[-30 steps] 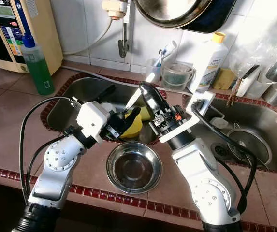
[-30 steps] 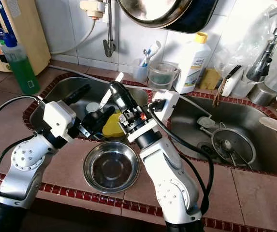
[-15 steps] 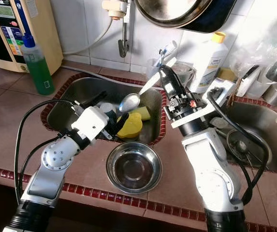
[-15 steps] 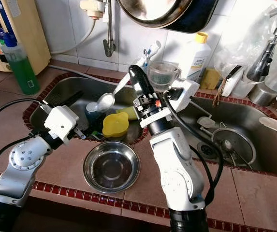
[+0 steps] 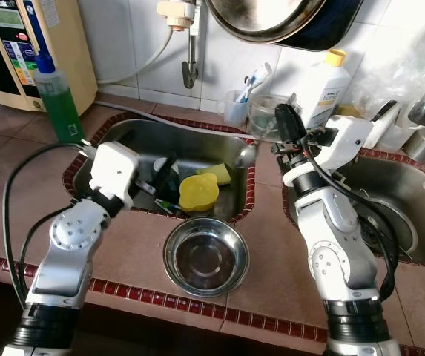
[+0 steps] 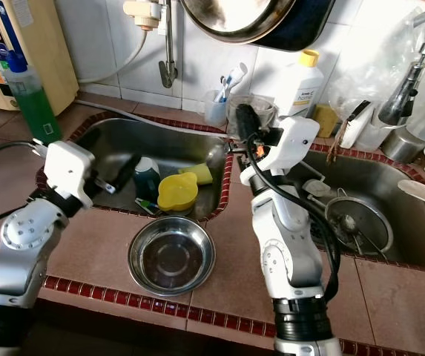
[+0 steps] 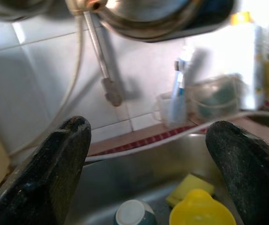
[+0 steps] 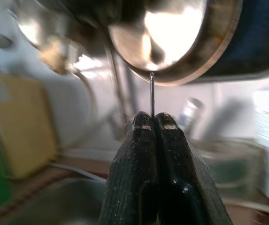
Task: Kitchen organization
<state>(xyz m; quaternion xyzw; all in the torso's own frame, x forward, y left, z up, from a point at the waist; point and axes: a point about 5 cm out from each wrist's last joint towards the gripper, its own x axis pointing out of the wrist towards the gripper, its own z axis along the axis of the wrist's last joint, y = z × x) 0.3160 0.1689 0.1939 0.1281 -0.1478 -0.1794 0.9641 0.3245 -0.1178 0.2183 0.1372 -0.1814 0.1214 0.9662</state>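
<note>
Left eye view: "home" bottle (image 5: 325,87)

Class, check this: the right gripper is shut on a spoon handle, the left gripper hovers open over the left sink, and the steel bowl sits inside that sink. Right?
Not quite. The steel bowl sits on the tiled counter in front of the left sink, not inside it; the left eye view shows this. The right gripper is shut on the spoon handle, and the left gripper hovers open over the sink.

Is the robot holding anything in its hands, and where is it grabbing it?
The right gripper pinches a spoon by its thin handle. The left gripper is open, holding nothing.
</note>
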